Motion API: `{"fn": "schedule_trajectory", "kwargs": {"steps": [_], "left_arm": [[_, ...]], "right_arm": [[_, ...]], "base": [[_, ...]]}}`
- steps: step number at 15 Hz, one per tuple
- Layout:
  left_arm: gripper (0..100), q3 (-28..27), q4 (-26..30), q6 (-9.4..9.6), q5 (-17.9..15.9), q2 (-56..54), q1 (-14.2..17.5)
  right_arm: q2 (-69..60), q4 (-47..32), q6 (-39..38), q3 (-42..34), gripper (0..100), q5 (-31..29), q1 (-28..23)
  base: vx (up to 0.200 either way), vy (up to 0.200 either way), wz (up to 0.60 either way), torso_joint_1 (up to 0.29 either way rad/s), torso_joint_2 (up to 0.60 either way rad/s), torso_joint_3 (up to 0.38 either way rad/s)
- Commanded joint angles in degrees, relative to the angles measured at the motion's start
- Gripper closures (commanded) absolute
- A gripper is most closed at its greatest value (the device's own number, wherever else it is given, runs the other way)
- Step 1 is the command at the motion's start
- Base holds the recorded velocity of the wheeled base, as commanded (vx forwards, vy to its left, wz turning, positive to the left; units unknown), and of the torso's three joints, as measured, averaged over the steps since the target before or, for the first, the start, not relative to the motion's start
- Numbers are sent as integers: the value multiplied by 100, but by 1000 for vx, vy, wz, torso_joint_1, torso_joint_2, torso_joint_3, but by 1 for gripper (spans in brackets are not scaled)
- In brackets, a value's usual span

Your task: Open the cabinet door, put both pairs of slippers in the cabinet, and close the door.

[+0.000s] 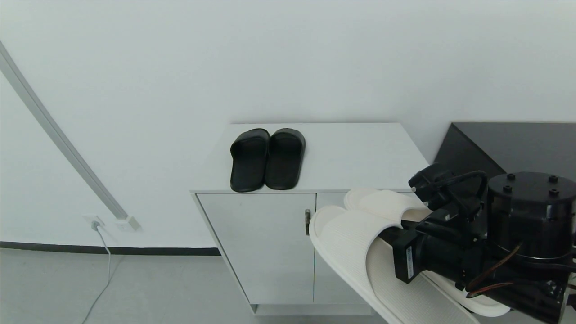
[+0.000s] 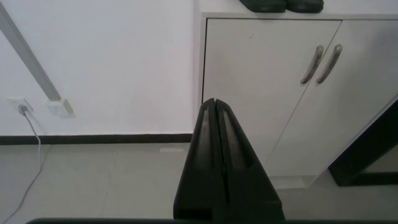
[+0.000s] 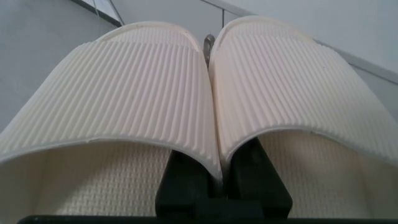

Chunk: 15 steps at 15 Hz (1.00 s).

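Cabinet [image 1: 256, 243] – white, two doors, both shut, standing on the floor against the white wall; in the left wrist view a pair of curved metal handles [image 2: 320, 62] sits side by side where the doors meet. Black slippers [image 1: 267, 159]: one pair, lying side by side and touching on the cabinet top at its left half, reaching the front edge, at about 11 o'clock from the white pair. White slippers [image 1: 360, 234]: one ribbed pair, held off the floor in front of the right-hand door, at 4 o'clock in the head view, with one end toward the cabinet. Right gripper [image 3: 221, 186]: fingers tucked under the two uppers, pinching the inner sides of both white slippers together so the pair hangs as one. Left gripper [image 2: 215, 106]: fingers pressed together with nothing between them, held low at about 7 o'clock from the cabinet, pointing at the left door's near corner. Dark unit [image 1: 517, 144] – black, flat-topped, just beside the cabinet at 3 o'clock. Wall socket [image 1: 95, 223] at 8 o'clock in the head view, low on the wall, with a pale cable [image 1: 105, 270] trailing down to the floor.
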<state>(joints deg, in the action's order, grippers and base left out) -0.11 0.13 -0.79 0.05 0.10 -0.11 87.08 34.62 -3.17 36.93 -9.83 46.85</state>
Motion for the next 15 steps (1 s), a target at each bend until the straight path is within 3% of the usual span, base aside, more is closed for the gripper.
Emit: {"fn": "schedule_trajectory", "kwargs": {"steps": [1, 10, 11, 15], "left_arm": [[100, 2, 4, 0, 4, 8, 2], [100, 2, 4, 9, 4, 8, 2], [0, 2, 4, 18, 4, 8, 2], [0, 2, 4, 9, 4, 8, 2]], "right_arm": [[20, 1, 1, -36, 100, -2, 0], [11, 1, 1, -54, 100, -2, 9], [11, 1, -8, -54, 100, -2, 9], [-24, 1, -8, -107, 100, -11, 9]], "base": [[0, 0, 0, -159, 359, 188], [0, 0, 0, -213, 513, 295], [0, 0, 0, -217, 525, 320], [0, 0, 0, -195, 516, 315]]}}
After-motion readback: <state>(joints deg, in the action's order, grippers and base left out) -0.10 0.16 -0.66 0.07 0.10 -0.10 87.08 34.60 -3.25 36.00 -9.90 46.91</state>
